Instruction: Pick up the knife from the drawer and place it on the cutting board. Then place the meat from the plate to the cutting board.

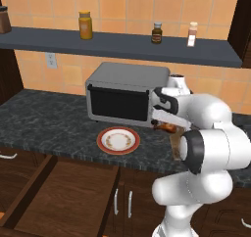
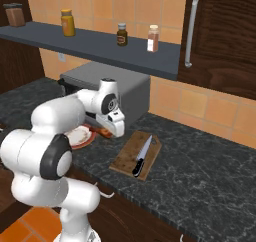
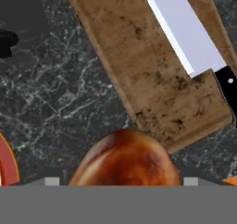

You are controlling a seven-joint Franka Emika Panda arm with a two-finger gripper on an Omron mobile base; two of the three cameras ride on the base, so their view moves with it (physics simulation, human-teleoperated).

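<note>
Left base view: plate bare, drawer open, meat up at the hand.
The plate (image 1: 118,140) sits on the dark counter (image 1: 44,118) before the toaster oven (image 1: 126,94), and the drawer (image 1: 63,197) stands pulled out below. The meat (image 1: 167,128) shows as a brown patch under the gripper (image 1: 164,124). Right base view: the knife (image 2: 142,156) lies on the cutting board (image 2: 127,156), blade toward the wall, while the gripper (image 2: 106,131) hangs between plate (image 2: 82,138) and board with the meat (image 2: 102,131) at its tips. Hand view: the meat (image 3: 126,159) is pinched between the fingers, above counter (image 3: 60,93) just short of the cutting board (image 3: 143,65), where the knife (image 3: 187,33) rests; the plate's rim (image 3: 7,165) shows alongside.
</note>
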